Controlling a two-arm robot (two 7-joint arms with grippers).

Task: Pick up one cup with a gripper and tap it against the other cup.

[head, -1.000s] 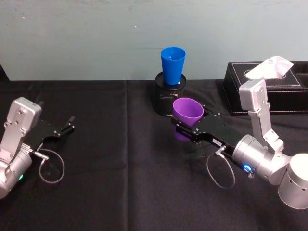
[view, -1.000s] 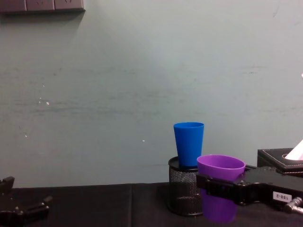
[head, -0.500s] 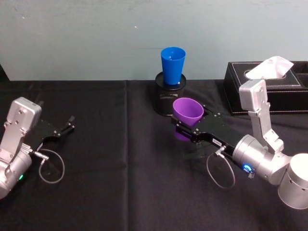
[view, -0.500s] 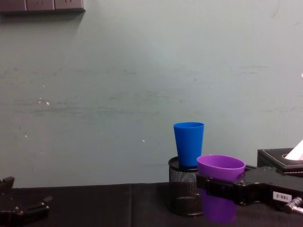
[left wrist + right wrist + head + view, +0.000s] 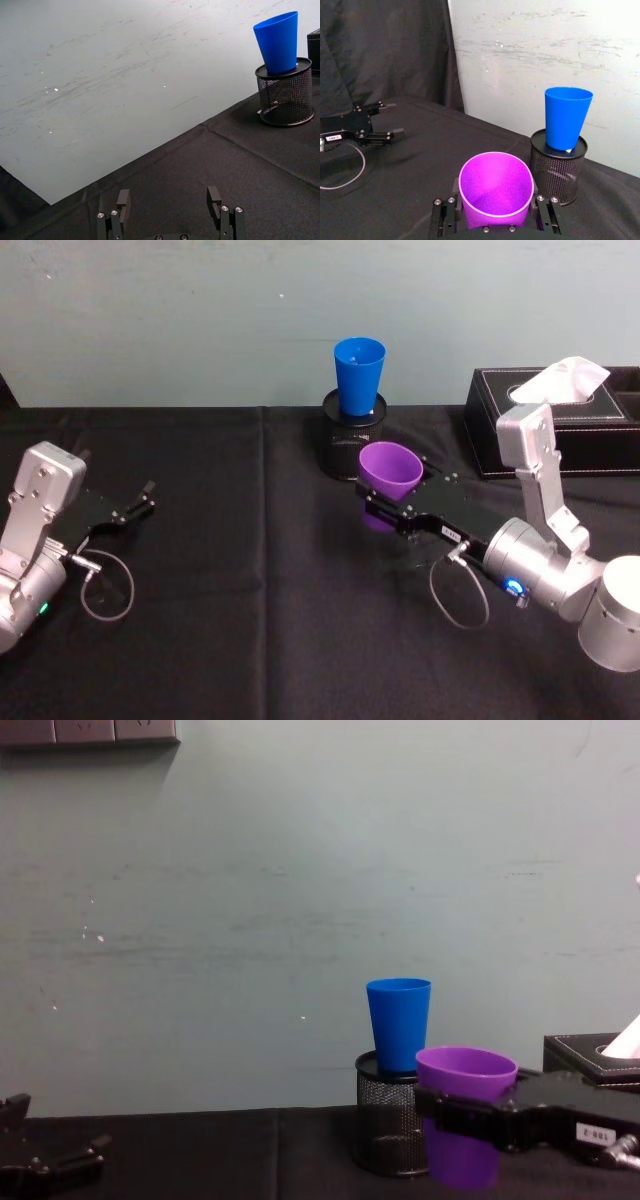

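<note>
Clamping the purple cup [image 5: 390, 469], right tool [image 5: 401, 491] stands near blue cup [image 5: 359, 375].

Table [image 5: 250, 590] — black cloth cover, creased seams. Directly on it: black mesh holder [image 5: 340, 440], rear centre, near the wall; black tissue box [image 5: 600, 440] — rear right, beyond the holder.

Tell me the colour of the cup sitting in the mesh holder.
Bright blue, plain. The cup shows best in the right wrist view.
</note>
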